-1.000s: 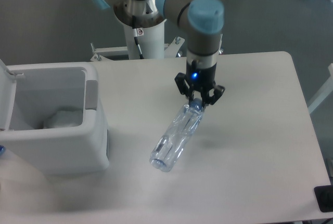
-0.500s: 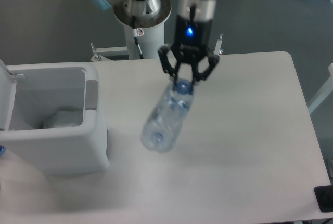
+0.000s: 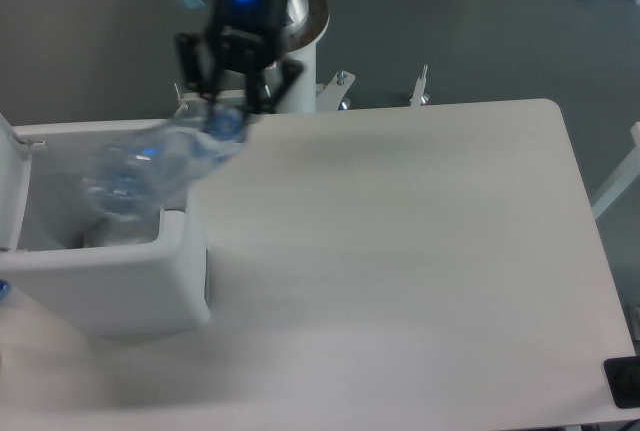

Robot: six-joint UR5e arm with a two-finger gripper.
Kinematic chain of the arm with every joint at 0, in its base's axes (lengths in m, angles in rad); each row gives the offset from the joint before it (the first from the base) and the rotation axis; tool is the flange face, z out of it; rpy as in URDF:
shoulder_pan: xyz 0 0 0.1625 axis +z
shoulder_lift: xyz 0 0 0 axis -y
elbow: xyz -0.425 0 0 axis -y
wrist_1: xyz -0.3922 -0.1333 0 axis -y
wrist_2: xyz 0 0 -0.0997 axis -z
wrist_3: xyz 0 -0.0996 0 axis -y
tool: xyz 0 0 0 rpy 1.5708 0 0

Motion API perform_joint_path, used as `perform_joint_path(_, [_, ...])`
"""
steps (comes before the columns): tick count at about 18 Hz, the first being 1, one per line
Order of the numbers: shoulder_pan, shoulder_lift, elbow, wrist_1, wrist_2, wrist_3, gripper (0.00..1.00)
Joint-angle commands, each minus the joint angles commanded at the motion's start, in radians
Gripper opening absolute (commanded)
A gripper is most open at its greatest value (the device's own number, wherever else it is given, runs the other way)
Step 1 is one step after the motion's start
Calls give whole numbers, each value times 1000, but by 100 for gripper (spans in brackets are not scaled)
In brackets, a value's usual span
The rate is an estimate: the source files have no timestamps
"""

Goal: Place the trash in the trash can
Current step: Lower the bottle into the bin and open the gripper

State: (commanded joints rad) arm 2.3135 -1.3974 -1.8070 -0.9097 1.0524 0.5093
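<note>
Your end effector (image 3: pixel 226 116) grips the bottle (image 3: pixel 150 166) by its blue cap, so the body hangs tilted over the open trash can (image 3: pixel 110 291), where the wrapper (image 3: pixel 118 231) already lies.

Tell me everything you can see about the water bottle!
The clear plastic water bottle with a blue cap looks blurry here, so fine detail is hard to tell. It looks see-through. It hangs tilted in the air, cap end up and to the right, where the black two-finger claw grips it at the cap end. Its bottom end points down-left over the open top of the large white boxy plastic trash can. It does not seem to touch the can.
</note>
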Motion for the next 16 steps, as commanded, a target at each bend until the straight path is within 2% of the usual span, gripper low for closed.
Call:
perform_joint_path(5, [-49,-29,-17,8,-12,0,13])
perform_joint_path(10, [-98,-78,-18,64,-12,-2,14])
perform_joint_path(14, [-123,-109,-20,74,-11,-2,15])
perform_joint_path(16, [-124,-112,-20,74,-11,0,19])
